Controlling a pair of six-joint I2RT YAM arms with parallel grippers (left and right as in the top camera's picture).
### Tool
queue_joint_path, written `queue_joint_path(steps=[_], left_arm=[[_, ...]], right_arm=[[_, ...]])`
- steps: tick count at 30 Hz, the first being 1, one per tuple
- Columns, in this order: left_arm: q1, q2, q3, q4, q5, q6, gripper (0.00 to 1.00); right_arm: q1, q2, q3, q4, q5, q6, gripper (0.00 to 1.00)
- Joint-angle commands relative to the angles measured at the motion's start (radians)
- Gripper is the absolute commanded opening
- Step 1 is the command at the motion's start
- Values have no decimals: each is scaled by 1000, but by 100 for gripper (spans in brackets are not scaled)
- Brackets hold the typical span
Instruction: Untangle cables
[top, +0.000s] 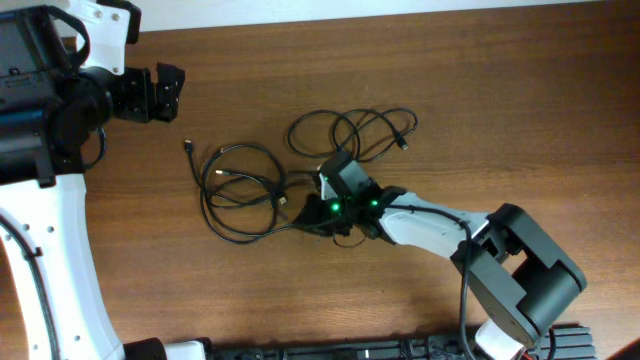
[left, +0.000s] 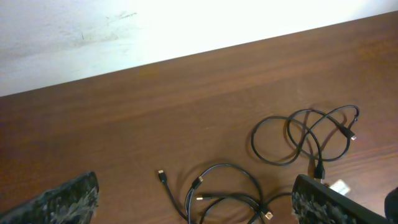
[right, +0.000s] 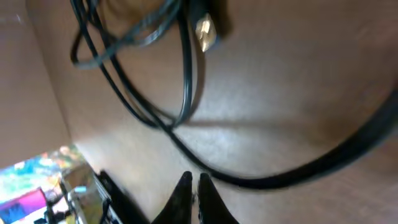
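The cables lie on the brown table in two groups: a coiled bundle (top: 245, 195) left of centre and looser loops (top: 352, 132) behind it to the right. The left wrist view shows both, the bundle (left: 227, 199) and the loops (left: 305, 134). My left gripper (top: 165, 93) is open and empty, raised at the far left, well away from the cables; its fingers frame the left wrist view (left: 196, 208). My right gripper (top: 318, 218) is low at the bundle's right edge. Its tips (right: 195, 182) are shut with nothing between them, and a black cord (right: 186, 81) with a gold plug (right: 205, 34) runs just beyond them.
The table's far edge meets a white wall (left: 93, 31). A small white tag (left: 339, 185) lies by the right gripper. A dark ribbed object (top: 350, 350) sits at the table's front edge. Colourful items (right: 37, 186) show beyond the table in the right wrist view.
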Motion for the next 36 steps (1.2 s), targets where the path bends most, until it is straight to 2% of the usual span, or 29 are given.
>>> queue_joint_path(steps=[1, 4, 6, 8, 9, 10, 12, 14, 17, 23, 26, 27, 29, 30, 31, 32, 36], left_arm=[[0, -18, 15, 2, 0, 8, 99], [0, -18, 15, 2, 0, 8, 99], [0, -18, 15, 2, 0, 8, 99], [0, -18, 15, 2, 0, 8, 99], [0, -18, 15, 2, 0, 8, 99], [0, -18, 15, 2, 0, 8, 99], [0, -18, 15, 2, 0, 8, 99], [0, -18, 15, 2, 0, 8, 99], [0, -18, 15, 2, 0, 8, 99], [0, -18, 15, 1, 0, 8, 99], [0, -18, 15, 1, 0, 8, 99], [0, -18, 15, 1, 0, 8, 99], [0, -18, 15, 1, 0, 8, 99], [0, -18, 15, 1, 0, 8, 99], [0, -18, 15, 1, 0, 8, 99], [0, -18, 15, 1, 0, 8, 99], [0, -18, 15, 1, 0, 8, 99]], right_arm=[[-52, -34, 35, -9, 44, -37, 4], [-71, -129, 100, -93, 93, -119, 4], [-92, -258, 227, -262, 204, -227, 4], [-106, -316, 300, -406, 293, -263, 4], [-113, -334, 319, -471, 323, -263, 12], [-114, -337, 319, -512, 330, -262, 40], [-114, -307, 309, -558, 332, -262, 81], [-114, -253, 291, -562, 324, -254, 86], [-108, -122, 288, -548, 253, -229, 87], [-83, 114, 288, -407, 47, -201, 87], [-83, 175, 288, -405, 32, -190, 87], [-83, 182, 288, -403, 32, -190, 84], [-81, 183, 288, -360, 25, -191, 65], [-81, 183, 288, -323, 7, -191, 50], [-81, 183, 288, -261, -26, -191, 23], [-81, 183, 288, -188, -75, -191, 4], [-89, 164, 316, -80, -98, -200, 4]])
